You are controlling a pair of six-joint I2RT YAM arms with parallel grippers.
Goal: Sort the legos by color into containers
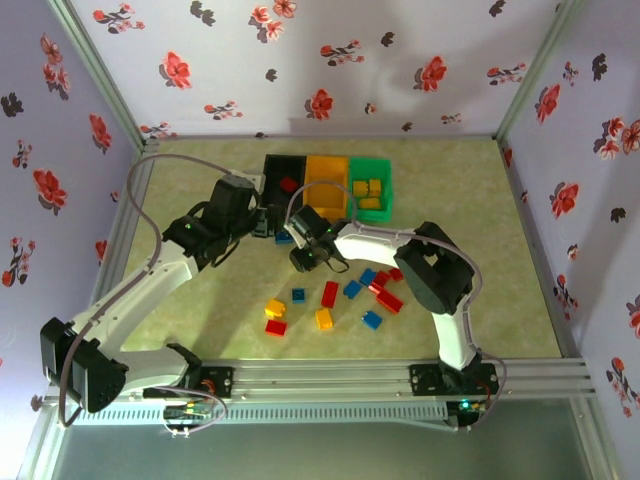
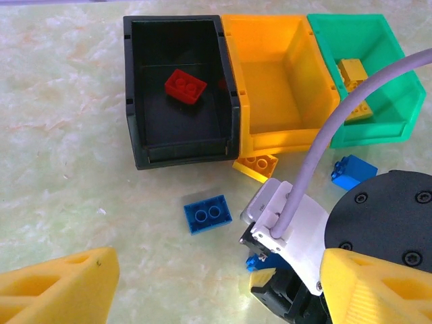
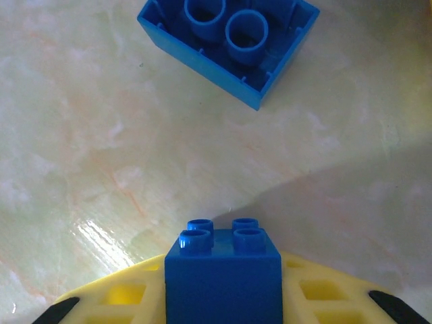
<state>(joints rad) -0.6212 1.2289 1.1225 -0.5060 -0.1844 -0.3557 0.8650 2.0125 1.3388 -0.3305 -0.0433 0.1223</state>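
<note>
1. Table point(image 1: 480, 200): pale marbled top, closed in by flowered walls point(image 1: 330, 60)
2. Containers: black bin point(image 2: 135, 88), orange bin point(image 2: 270, 74) and green bin point(image 2: 398, 74), touching in a row at the table's 12 o'clock; black at the 9 o'clock end, green at the 3 o'clock end
3. Sorted: one red brick point(image 2: 185, 86) in the black bin; yellow bricks point(image 2: 352, 71) in the green bin
4. Loose legos point(image 1: 330, 295): red, blue and yellow, scattered at 6 o'clock of the bins
5. Right gripper point(image 3: 223, 297): closed on a held blue brick point(image 3: 223, 270), studs up; an upturned blue brick point(image 3: 229, 40) lies apart at its 12 o'clock
6. Left gripper point(image 2: 216, 297): fingers wide apart, holding nothing, at 6 o'clock of the black bin
</note>
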